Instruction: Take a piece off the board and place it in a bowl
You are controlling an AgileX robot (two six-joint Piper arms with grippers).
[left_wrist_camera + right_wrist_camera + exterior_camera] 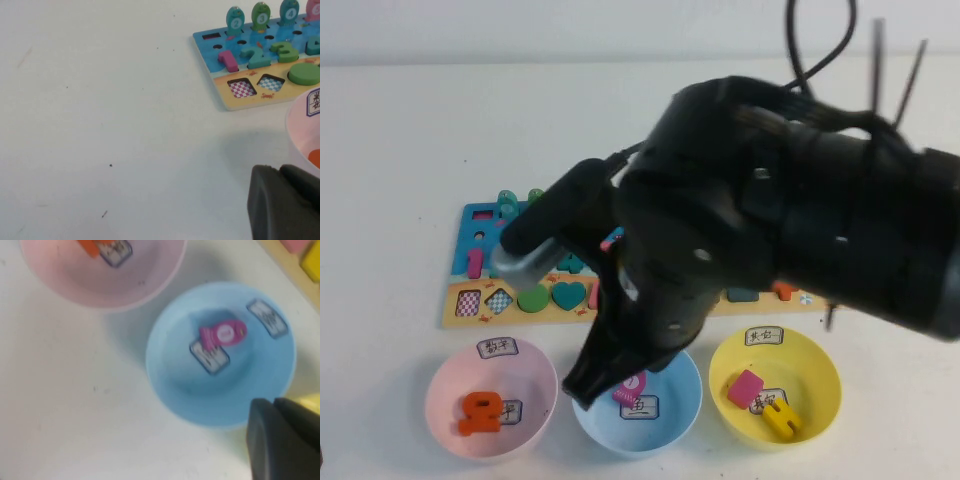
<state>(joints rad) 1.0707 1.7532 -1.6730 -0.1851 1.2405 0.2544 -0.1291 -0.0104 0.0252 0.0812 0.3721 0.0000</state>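
Note:
The orange "10" piece [480, 412] lies flat inside the pale pink bowl [445, 385], front left; an orange edge of it shows in the left wrist view [315, 157] and the right wrist view [89, 246]. The board [480, 215] lies behind the three bowls, much of it hidden by my right arm. My right gripper [582, 385] hangs above the blue bowl, shut and empty [274, 402]. My left gripper [280, 169] is shut and empty, low over the table beside the pink bowl [300, 125].
A light blue bowl [680, 400] in the middle holds a pink peg [630, 388]. A yellow bowl [820, 370] on the right holds a pink square and a yellow piece. My right arm fills the centre of the high view. White table lies all round.

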